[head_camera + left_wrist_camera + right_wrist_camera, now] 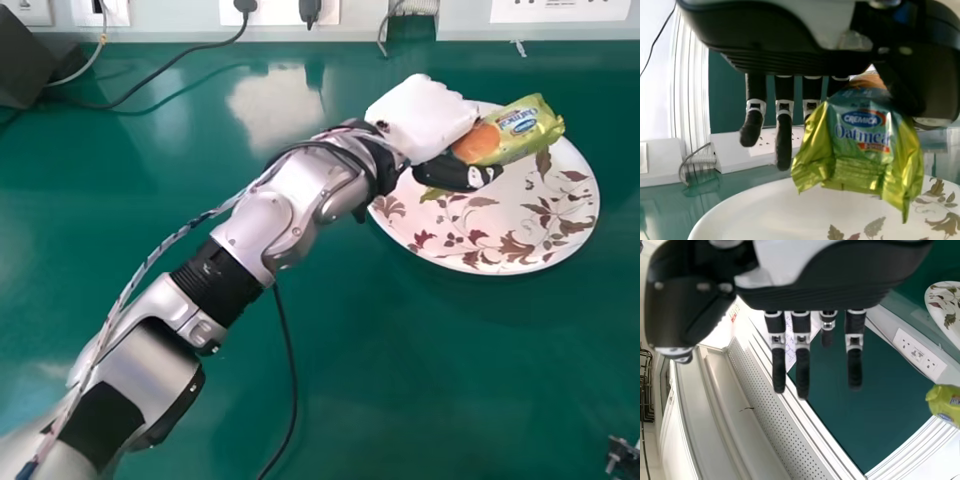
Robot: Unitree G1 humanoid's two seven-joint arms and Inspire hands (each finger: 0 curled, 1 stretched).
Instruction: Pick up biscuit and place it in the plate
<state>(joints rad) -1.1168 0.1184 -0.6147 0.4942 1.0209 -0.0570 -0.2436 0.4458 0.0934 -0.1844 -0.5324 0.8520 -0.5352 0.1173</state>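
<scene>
fingers and thumb of the left hand pinch the biscuit between them, above the plate.

The left arm is silver-grey with a black ribbed band and a speckled cable; the left hand has a white cover and black thumb.

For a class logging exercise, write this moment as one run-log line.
left hand: gripping yellow-green foil biscuit packet | packet: above round white leaf-patterned plate, not yet placed | right hand: open, empty
</scene>
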